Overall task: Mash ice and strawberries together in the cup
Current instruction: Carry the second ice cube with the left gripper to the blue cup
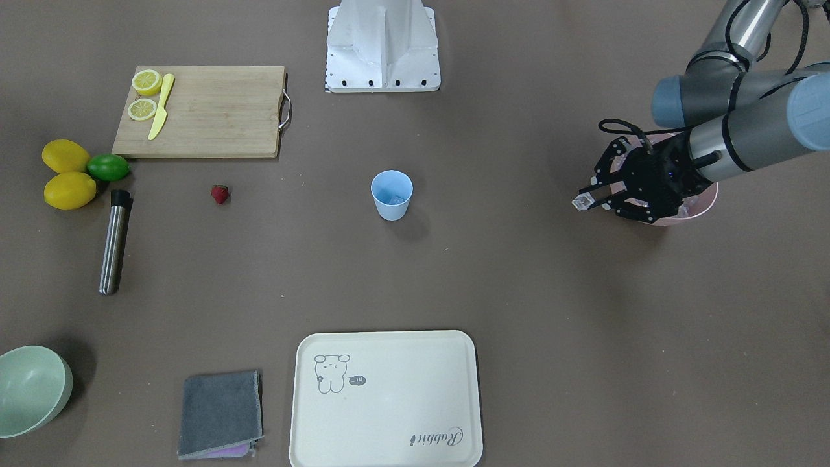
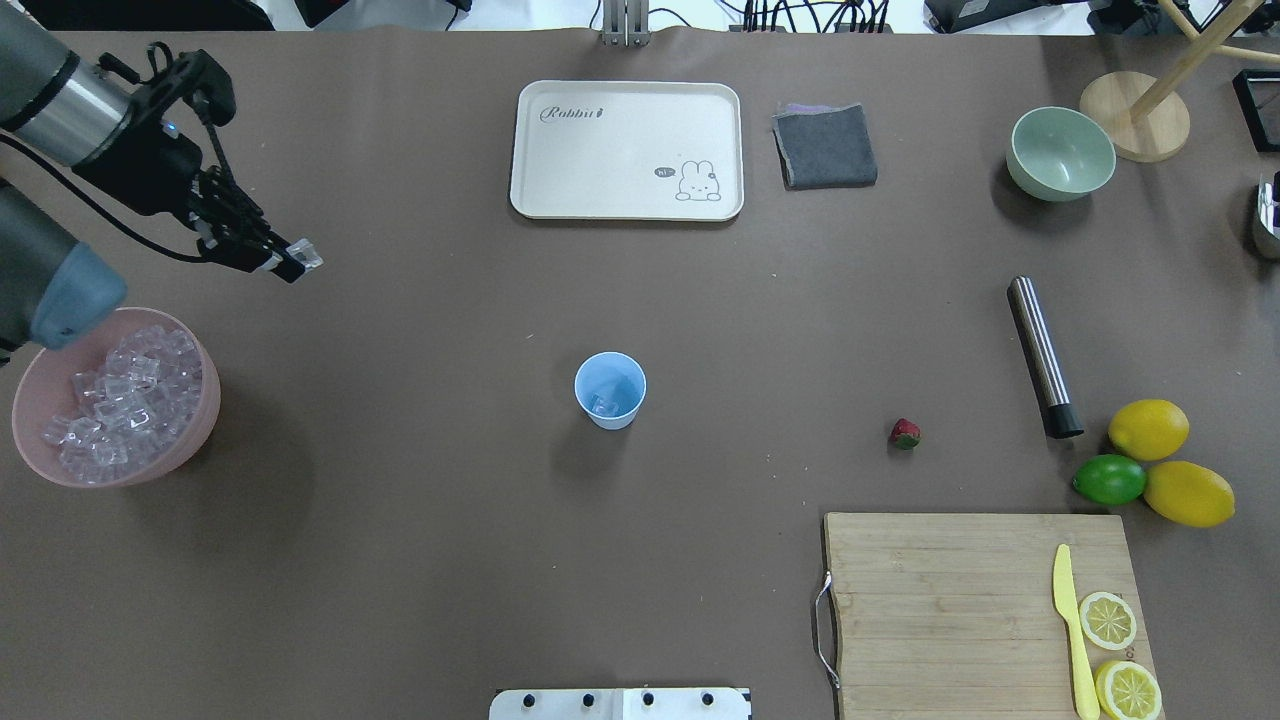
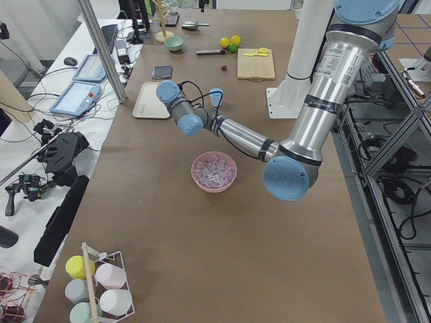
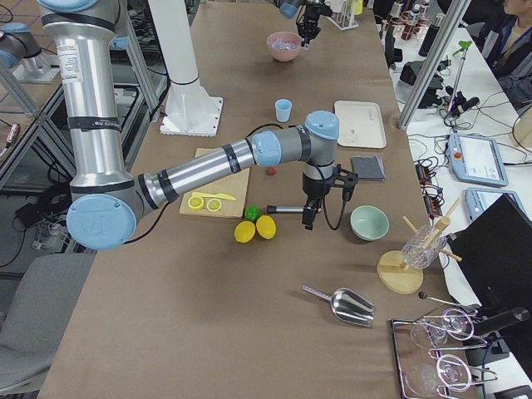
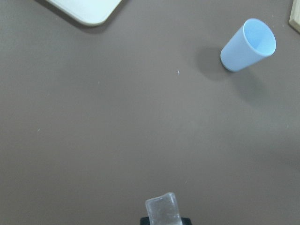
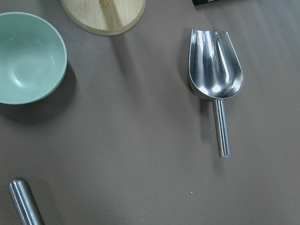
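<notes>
— What's the worry, from where you stand?

— That small clear ice cube (image 2: 306,254). The left gripper (image 2: 285,263) has its two black fingers closed on it, right at the tips. It's up in the air beside the big pink bowl (image 2: 200,425) heaped with more cubes. The small light-blue plastic cup (image 2: 610,390) sits well apart from it, mid-table. I'd guess a glassy cube pinched that shallowly could squirt out on the way across.

— And at the cup itself?

— It's light and narrow-mouthed, with what looks like a cube already inside. If the cube is let go off-centre it may clip the rim and bounce off, or a finger could tip the cup over.

— The little red strawberry (image 2: 905,433)?

— Lying on the table on the cup's other side, not in it yet.

— The right gripper (image 4: 309,220)?

— I only catch it from the table's end, hanging near the steel cylinder with the black tip (image 2: 1040,355). Its fingers are parted wide.

— Anything to read?

— The cream rectangular tray (image 2: 620,150) says "Rabbit" in script, and the tiny bubble by its drawn bunny reads "hi", I think.
</notes>
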{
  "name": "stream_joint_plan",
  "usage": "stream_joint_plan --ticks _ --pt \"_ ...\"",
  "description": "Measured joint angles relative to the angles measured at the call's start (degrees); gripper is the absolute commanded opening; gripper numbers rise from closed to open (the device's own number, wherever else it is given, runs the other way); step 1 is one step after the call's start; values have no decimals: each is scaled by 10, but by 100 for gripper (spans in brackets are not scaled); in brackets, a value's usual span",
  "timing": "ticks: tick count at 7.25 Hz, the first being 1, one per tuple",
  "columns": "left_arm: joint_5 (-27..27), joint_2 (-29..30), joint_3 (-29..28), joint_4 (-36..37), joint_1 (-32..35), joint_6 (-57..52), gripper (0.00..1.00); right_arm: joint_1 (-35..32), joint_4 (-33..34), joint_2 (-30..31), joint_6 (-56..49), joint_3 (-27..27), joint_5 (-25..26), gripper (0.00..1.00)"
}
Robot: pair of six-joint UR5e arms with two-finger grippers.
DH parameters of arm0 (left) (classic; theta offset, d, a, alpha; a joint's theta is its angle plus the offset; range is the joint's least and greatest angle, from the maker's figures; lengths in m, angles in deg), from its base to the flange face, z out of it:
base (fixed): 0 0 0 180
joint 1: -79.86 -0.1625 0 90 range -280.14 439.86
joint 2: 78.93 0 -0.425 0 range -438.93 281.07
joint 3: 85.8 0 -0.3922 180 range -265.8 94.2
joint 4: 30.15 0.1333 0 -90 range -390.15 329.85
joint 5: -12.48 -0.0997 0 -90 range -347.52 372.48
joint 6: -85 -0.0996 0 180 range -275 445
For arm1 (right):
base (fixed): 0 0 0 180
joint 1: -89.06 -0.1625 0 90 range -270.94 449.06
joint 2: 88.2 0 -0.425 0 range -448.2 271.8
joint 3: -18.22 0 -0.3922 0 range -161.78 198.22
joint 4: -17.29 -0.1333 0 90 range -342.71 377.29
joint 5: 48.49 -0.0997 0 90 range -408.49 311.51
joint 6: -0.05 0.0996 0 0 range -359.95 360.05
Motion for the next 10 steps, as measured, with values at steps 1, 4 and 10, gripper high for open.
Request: stream_joint_plan --ticks 1,4,10 --pt "-13 21 1 -1 -20 34 0 0 0 0 0 -1 0 100" --pt "-83 91 0 -5 -93 153 0 0 -1 1 0 -5 0 100" --pt "-270 142 -8 -59 -229 294 0 1 -1 -3 -1 -6 1 100"
